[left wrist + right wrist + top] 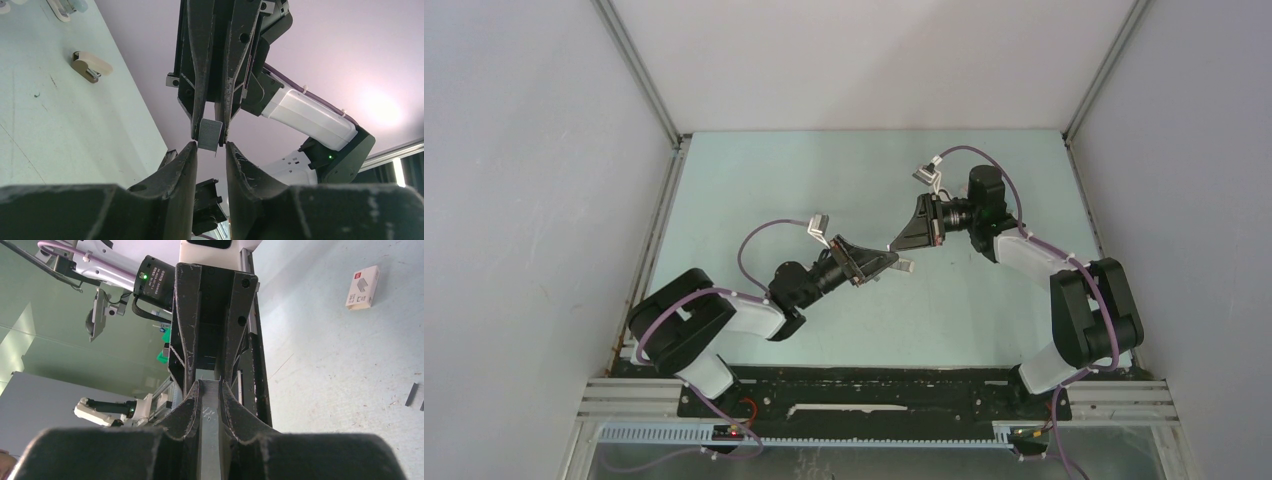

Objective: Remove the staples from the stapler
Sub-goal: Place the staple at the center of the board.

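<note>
My right gripper [210, 383] is shut on a grey metal strip [210, 407], which looks like a strip of staples and runs lengthwise between its fingers. In the left wrist view the strip's end [210, 134] pokes out of those fingers. My left gripper [210, 145] meets it tip to tip and stands slightly open, the strip's end just inside the gap and against one fingertip. Both grippers [894, 255] hang above the middle of the table. A small beige stapler [90, 65] lies on the table, away from both grippers. Short dark staples [411, 394] lie loose on the table.
A small white box [362, 287] lies on the pale green table [754, 180]. More pale items [62, 9] sit at the far edge of the left wrist view. Grey walls enclose the table on three sides.
</note>
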`<action>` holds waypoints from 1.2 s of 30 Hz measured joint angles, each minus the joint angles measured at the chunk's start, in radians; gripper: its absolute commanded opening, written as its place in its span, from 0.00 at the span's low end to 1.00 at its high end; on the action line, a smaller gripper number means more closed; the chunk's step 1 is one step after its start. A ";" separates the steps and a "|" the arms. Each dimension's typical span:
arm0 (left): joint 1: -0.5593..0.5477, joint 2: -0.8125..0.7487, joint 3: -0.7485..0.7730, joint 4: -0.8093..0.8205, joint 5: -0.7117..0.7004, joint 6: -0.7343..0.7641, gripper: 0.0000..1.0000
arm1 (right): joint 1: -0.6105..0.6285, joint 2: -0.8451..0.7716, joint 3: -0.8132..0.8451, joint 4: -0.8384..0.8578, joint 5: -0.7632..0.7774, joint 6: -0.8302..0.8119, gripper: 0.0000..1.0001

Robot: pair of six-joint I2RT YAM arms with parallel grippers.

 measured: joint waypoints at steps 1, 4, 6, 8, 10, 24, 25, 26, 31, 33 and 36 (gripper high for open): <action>0.000 0.000 0.000 0.000 0.000 0.000 0.29 | 0.000 0.000 0.000 0.000 0.000 0.000 0.14; 0.000 0.003 0.000 -0.001 0.000 0.000 0.25 | 0.000 0.000 0.000 0.000 0.000 0.003 0.14; 0.000 0.006 0.000 0.000 0.000 0.000 0.23 | 0.000 0.000 0.000 0.000 0.000 0.003 0.14; 0.001 0.007 0.000 0.000 0.000 0.000 0.20 | 0.000 0.000 0.000 0.000 0.000 0.004 0.14; 0.001 0.007 0.000 0.000 0.000 0.000 0.18 | -0.001 0.000 0.000 0.000 0.000 0.004 0.15; 0.003 0.007 -0.002 0.007 0.004 0.013 0.15 | -0.001 0.000 0.000 -0.008 0.004 -0.009 0.62; 0.003 0.007 -0.003 0.008 0.004 0.018 0.15 | -0.002 0.000 0.000 -0.008 0.004 -0.011 0.63; 0.003 0.006 -0.006 0.008 0.003 0.020 0.15 | -0.004 -0.001 0.000 -0.009 0.004 -0.013 0.63; 0.004 -0.005 -0.046 -0.007 -0.003 0.044 0.15 | -0.034 -0.027 0.000 -0.032 0.005 -0.036 0.65; 0.004 -0.022 -0.056 -0.033 -0.004 0.056 0.15 | -0.056 -0.047 0.000 -0.047 0.005 -0.056 0.64; 0.005 -0.087 -0.057 -0.134 -0.004 0.099 0.15 | -0.108 -0.076 0.000 -0.081 0.007 -0.108 0.64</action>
